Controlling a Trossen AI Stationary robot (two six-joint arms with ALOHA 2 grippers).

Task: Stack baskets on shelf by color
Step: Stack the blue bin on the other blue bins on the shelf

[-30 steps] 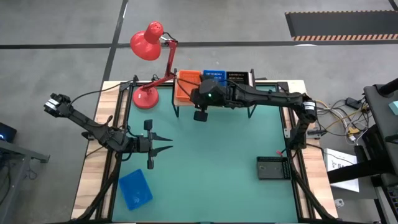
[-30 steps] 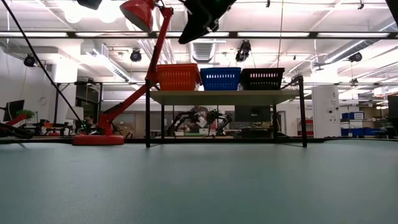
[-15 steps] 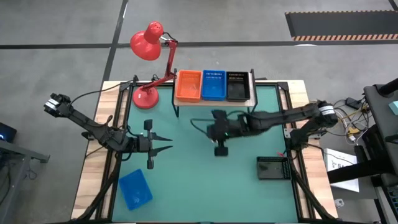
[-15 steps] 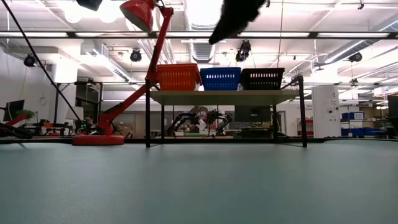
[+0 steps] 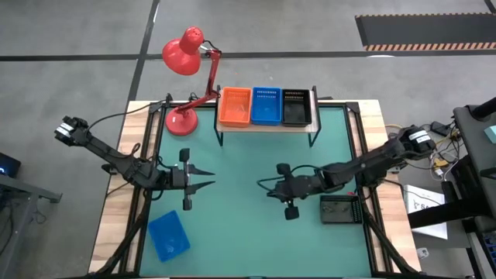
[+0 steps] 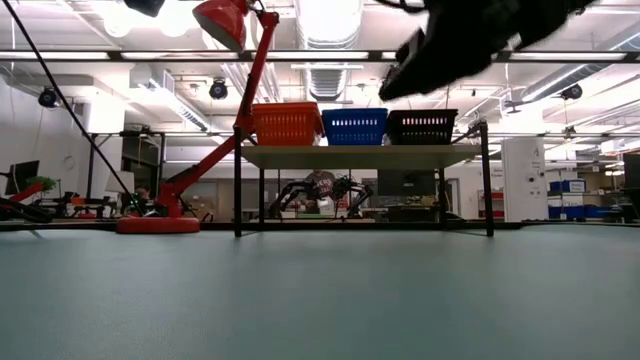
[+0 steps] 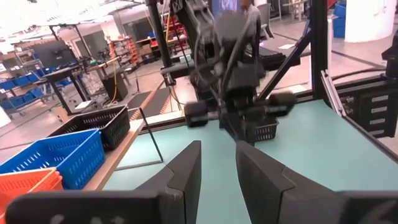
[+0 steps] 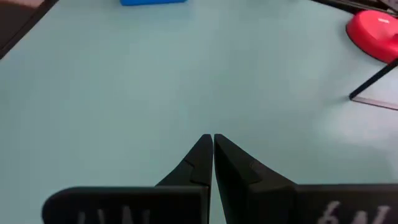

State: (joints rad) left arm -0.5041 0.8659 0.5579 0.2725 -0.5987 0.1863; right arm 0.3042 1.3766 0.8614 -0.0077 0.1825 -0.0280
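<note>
The light-wood shelf (image 5: 267,126) stands at the table's far edge and carries orange (image 5: 235,107), blue (image 5: 266,106) and black (image 5: 295,107) baskets side by side. One blue basket (image 5: 168,235) lies flat on the green table near its left near corner. One black basket (image 5: 341,209) lies flat near the right edge. My right gripper (image 5: 266,188) hovers over the table's middle, just left of that black basket, shut and empty (image 8: 212,137). My left gripper (image 5: 209,184) waits open over the table's left half (image 7: 218,143).
A red desk lamp stands with its base (image 5: 181,122) at the table's far left corner, its arm leaning over the shelf's left end. The green table top (image 5: 248,232) lies bare between the two loose baskets. The right arm (image 6: 470,40) shows dark in the low view's upper part.
My right arm has swung from above the shelf's orange and blue baskets toward the near edge and to the right, ending beside the loose black basket. The baskets and the shelf have not moved.
</note>
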